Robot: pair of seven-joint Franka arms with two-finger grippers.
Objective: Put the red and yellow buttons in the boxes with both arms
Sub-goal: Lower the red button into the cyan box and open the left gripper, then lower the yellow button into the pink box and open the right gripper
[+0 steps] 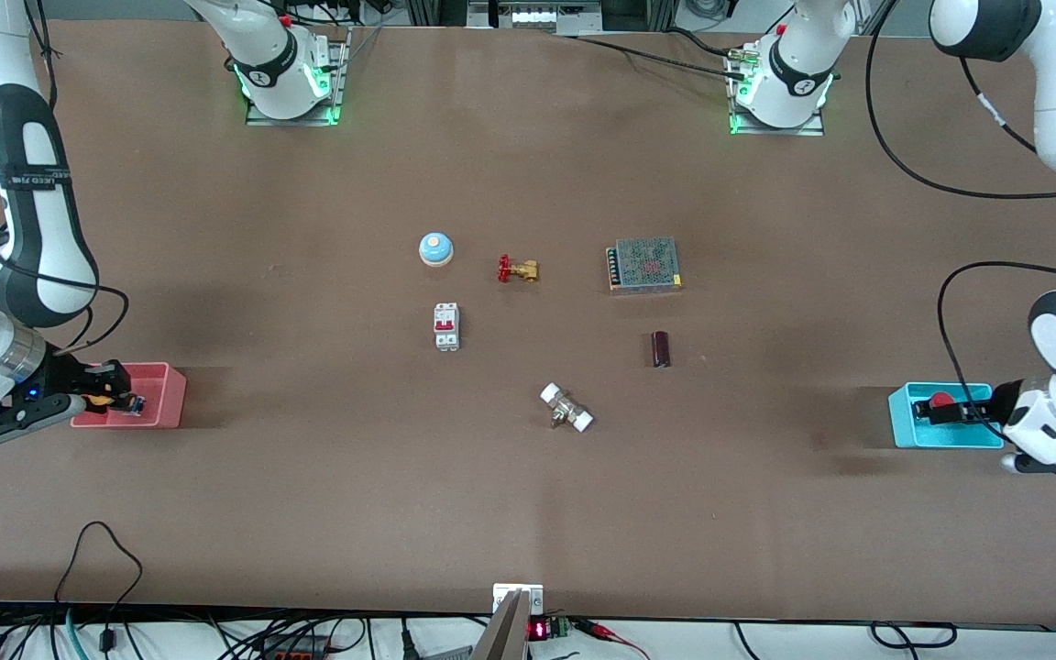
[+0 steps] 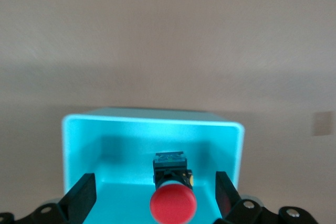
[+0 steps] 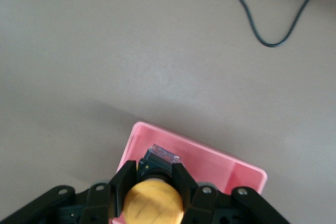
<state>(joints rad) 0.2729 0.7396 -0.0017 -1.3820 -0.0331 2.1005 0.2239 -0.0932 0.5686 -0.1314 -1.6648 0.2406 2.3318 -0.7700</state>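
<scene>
Red button (image 2: 173,203) lay in the cyan box (image 2: 152,127) at the front view's lower right, between the left gripper's (image 2: 153,199) spread fingers. Right gripper (image 3: 152,182) clamped the yellow button (image 3: 153,200) over the pink box (image 3: 205,156), lower left.

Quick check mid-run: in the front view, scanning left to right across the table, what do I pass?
pink box → bell → red-handled valve → white-capped fitting → power supply → cyan box
</scene>
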